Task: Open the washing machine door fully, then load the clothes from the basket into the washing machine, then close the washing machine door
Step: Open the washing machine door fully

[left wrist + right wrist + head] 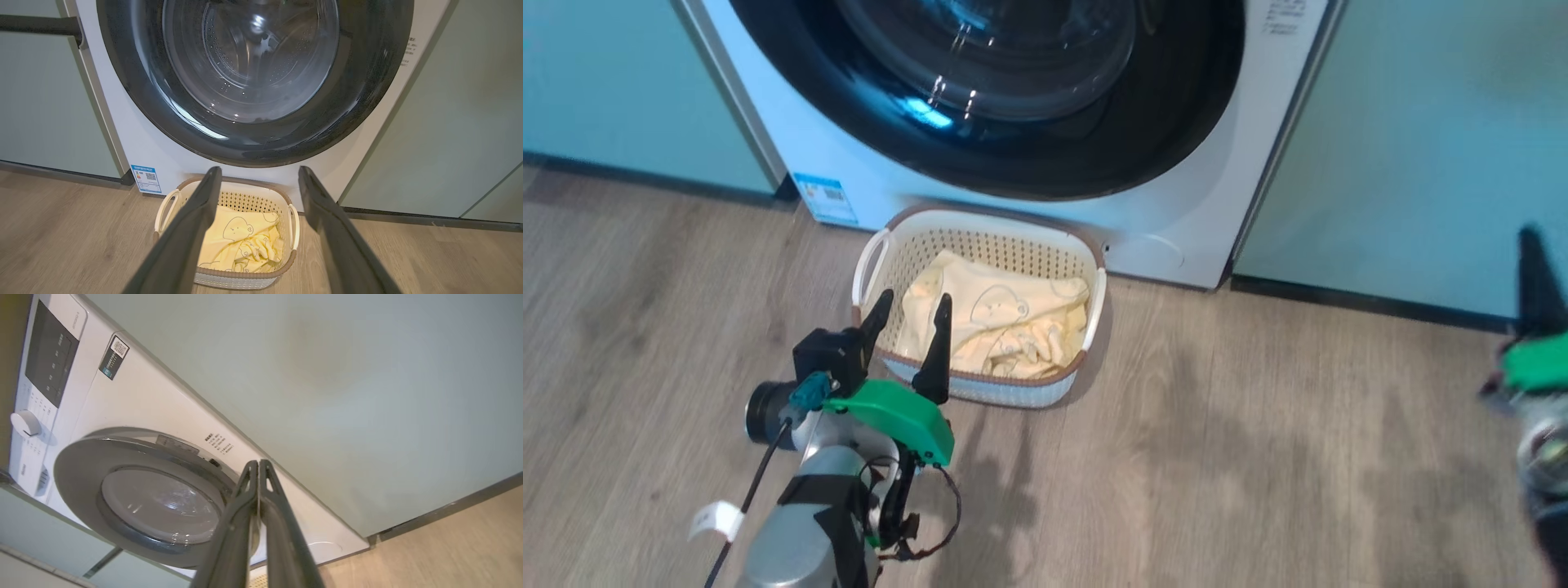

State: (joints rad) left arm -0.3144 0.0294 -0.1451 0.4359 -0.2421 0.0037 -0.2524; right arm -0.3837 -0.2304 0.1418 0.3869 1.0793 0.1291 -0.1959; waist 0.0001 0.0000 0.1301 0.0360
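Now my left pincer hangs released, its two long dark fingers spread wide with nothing between them. Just ahead of and below its tips stands the small rectangular cream plastic basket with perforated sides, a brown rim and white side handles. In the head view my left finger crosses the basket's near corner, but I cannot tell whether it touches. Inside the basket lie the clothes, soft pale yellow fabric in a rumpled heap, one piece printed with outlined bear faces.

Beyond the basket, further ahead of this pincer and higher, rises the big white front-loading washing machine. A small blue sticker sits low on its front, off to the pincer's left. The large round washing machine door, with a wide glossy black rim around a clear domed glass bowl, lies against the machine's front, directly above the basket.

My right pincer is clenched, both fingers pressed together and grasping nothing. It is well apart from the basket, out to the basket's right above the grey-brown wood-look floor. Ahead of its tips stands a flat pale teal cabinet panel, with the washing machine off to its left.
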